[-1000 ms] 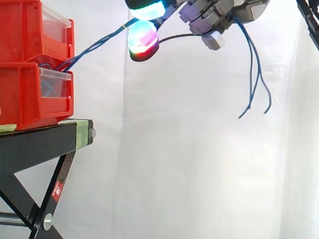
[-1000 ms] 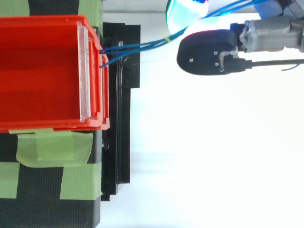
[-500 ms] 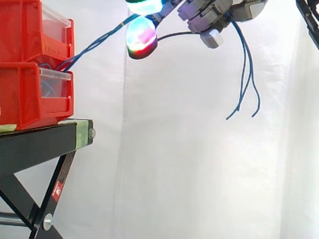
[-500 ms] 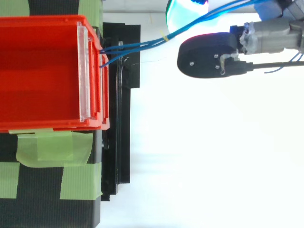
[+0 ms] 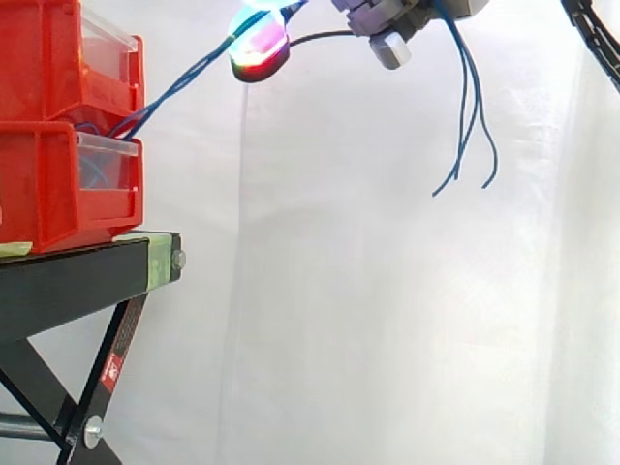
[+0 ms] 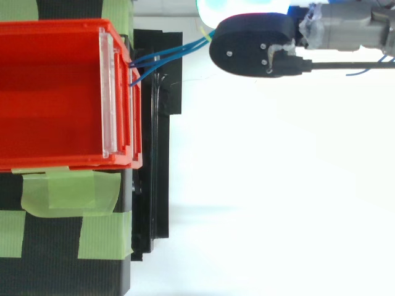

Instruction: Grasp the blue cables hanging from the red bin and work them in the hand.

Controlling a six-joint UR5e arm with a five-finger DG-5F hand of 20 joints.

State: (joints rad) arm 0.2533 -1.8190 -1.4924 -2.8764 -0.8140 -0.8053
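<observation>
Black stand (image 5: pixel 68 281) with crossed legs, green tape strips (image 6: pixel 68 191) on top, white curtain (image 5: pixel 387 320) behind

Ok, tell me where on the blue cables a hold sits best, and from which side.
Probably the slanted stretch of the blue cables between the lower red bin and the hand, approached from the open side away from the bin: there the strands run close together, while the loose ends splay apart.

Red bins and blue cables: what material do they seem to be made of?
The red bins: likely moulded plastic, smooth with a slight sheen; each has a clear front panel, probably plastic too. The blue cables: thin, flexible, probably plastic-sheathed wire; their free ends droop in loose curves below the hand.
</observation>
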